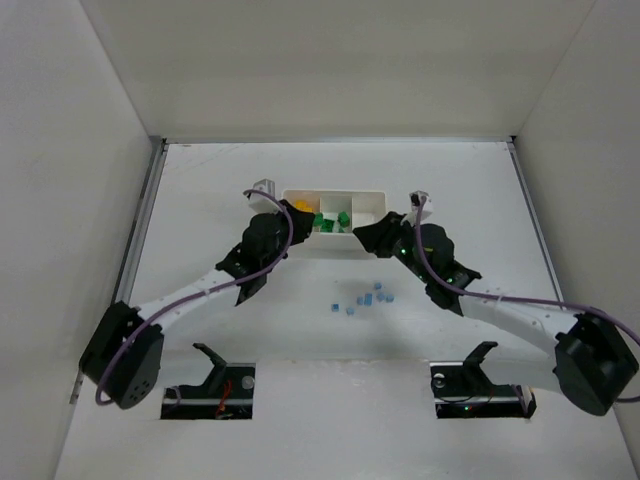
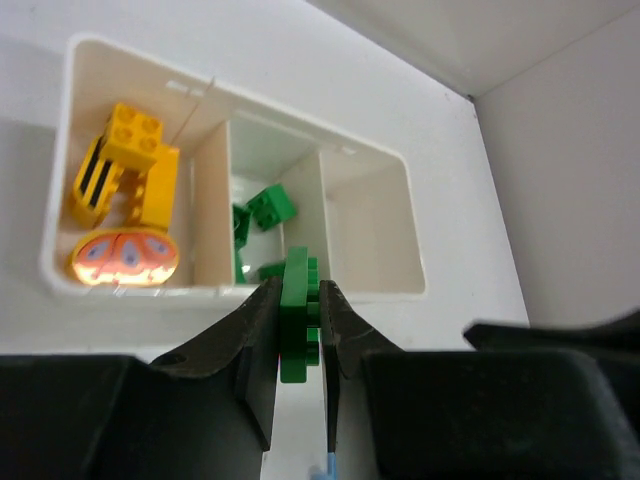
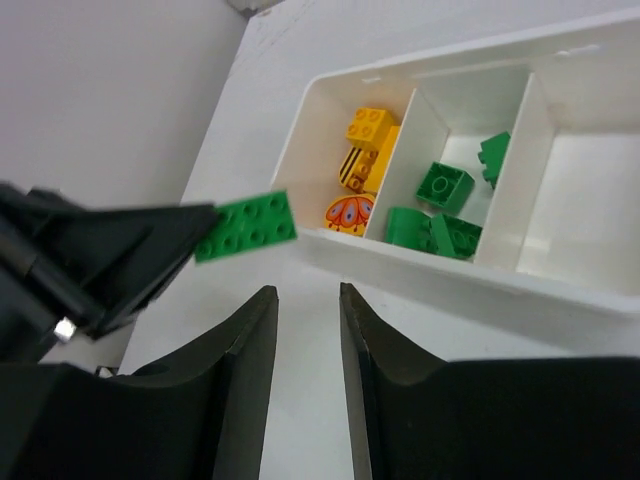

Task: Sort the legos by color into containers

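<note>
the left gripper [image 2: 300, 294] is clamped on a green brick [image 2: 296, 340], which stands on edge between its fingers just at the near wall of the tray [image 2: 372, 292], in front of the middle compartment. the right gripper [image 3: 303, 300] hangs close by, jaws a little apart with nothing between them. yellow bricks [image 3: 366, 135] lie in the left compartment and other green bricks [image 3: 443, 186] in the middle one. small blue bits [image 1: 366, 298] lie scattered on the table [image 1: 200, 200] between the arms, apart from the tray.
</note>
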Tool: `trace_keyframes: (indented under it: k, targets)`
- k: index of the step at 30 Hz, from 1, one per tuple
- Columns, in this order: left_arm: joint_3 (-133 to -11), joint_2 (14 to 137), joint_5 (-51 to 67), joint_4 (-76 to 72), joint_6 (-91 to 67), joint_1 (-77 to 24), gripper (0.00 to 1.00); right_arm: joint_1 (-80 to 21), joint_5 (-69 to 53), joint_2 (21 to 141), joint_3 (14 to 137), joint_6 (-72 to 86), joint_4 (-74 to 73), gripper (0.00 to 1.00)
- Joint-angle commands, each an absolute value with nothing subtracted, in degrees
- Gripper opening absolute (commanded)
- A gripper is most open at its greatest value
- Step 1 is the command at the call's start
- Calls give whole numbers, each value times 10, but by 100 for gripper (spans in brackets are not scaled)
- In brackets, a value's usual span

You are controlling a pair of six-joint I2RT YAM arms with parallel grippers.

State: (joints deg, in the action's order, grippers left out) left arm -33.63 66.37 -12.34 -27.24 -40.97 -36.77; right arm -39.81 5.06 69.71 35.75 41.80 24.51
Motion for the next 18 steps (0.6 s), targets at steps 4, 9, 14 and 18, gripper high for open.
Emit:
trace_keyframes:
  k: [4, 9, 14, 18]
  targets:
    - [-458, 814, -124, -368, -360, -369, 10, -397, 70, 595, 296, 406, 247, 39]
    - [-527, 909, -143, -369, -339, -367, 19, -399, 83, 556, 278, 389, 212, 40]
    - [-568, 947, -140, -364, -330, -378, 42, -428, 89, 553, 265, 376, 186, 39]
    - [-552, 912, -147, -364, -313, -387, 49, -449, 132, 555, 263, 374, 135, 32]
